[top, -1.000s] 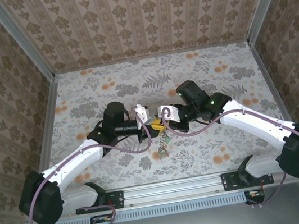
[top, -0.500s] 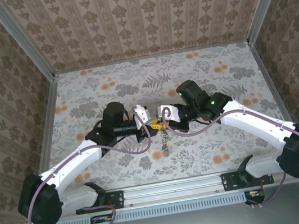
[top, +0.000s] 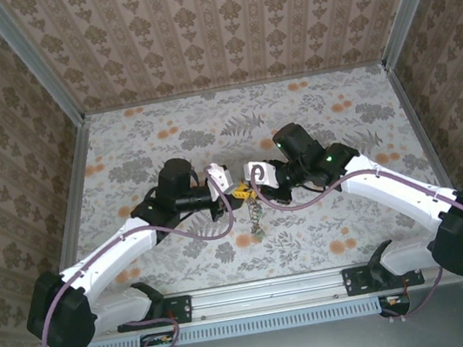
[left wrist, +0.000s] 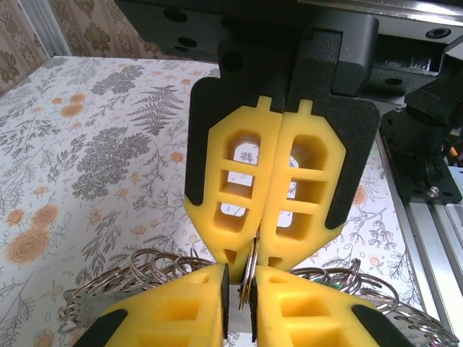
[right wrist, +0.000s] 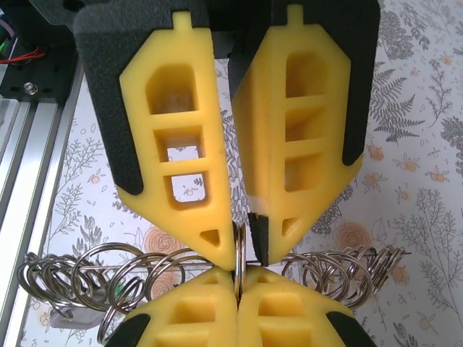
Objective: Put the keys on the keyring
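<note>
The right gripper (right wrist: 236, 283) is clamped tight on the keyring (right wrist: 239, 251) — one thin metal ring, on edge, held above the floral table (top: 319, 111) between the two arms. The left gripper (left wrist: 239, 278) meets it tip to tip, jaws a narrow slit apart around the same ring; whether they pinch it cannot be told. Linked metal loops (right wrist: 87, 278) trail to both sides — too overlapped to count.
</note>
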Robot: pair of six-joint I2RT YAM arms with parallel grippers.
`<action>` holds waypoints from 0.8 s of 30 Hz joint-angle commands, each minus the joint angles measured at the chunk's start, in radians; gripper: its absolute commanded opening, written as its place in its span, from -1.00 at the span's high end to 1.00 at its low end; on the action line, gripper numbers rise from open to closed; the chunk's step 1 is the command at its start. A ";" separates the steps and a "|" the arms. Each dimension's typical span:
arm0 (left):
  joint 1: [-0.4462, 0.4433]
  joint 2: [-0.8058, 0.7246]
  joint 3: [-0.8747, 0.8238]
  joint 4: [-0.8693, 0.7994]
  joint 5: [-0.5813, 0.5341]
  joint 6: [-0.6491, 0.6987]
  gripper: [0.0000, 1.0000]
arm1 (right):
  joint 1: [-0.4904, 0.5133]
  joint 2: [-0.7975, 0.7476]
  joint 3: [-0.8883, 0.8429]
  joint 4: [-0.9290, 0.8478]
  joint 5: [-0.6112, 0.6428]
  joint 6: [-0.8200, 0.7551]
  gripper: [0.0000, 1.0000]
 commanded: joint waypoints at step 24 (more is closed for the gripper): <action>0.060 -0.054 -0.119 0.527 0.176 -0.247 1.00 | -0.129 -0.162 -0.134 0.234 -0.267 0.098 0.47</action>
